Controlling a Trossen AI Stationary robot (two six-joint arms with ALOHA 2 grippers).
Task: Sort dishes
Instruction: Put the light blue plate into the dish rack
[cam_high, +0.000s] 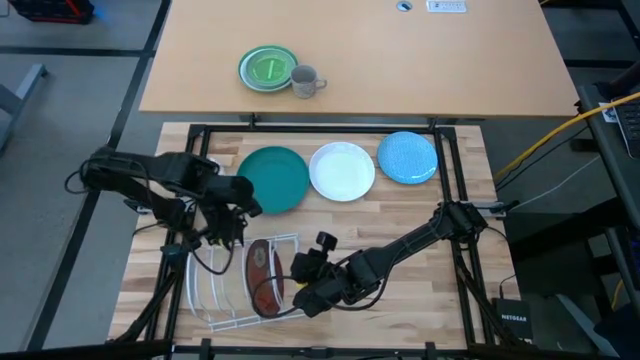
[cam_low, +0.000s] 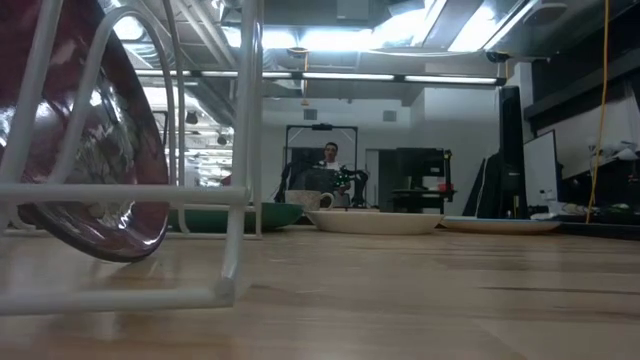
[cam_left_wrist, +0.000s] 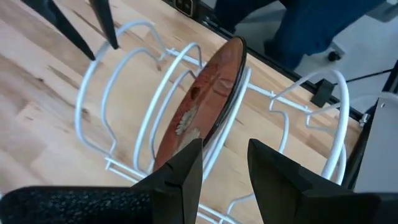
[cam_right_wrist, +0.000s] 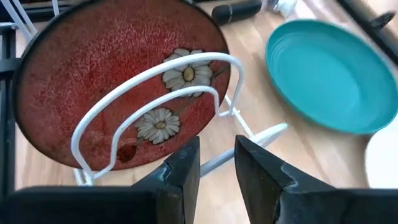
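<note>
The dark red plate with pale flower marks stands on edge in a white wire rack, its lower rim between the wires and its face against a hoop. The dark teal, white and light blue speckled plates lie flat in a row farther back. My right gripper is open, just right of the rack, facing the red plate's flowered side. My left gripper is open, above the rack's far-left side. Neither touches anything.
A small green plate and a grey mug sit on the far tabletop. The rack has free slots left of the red plate. A person shows in the room behind. Bare wood lies right of my right arm.
</note>
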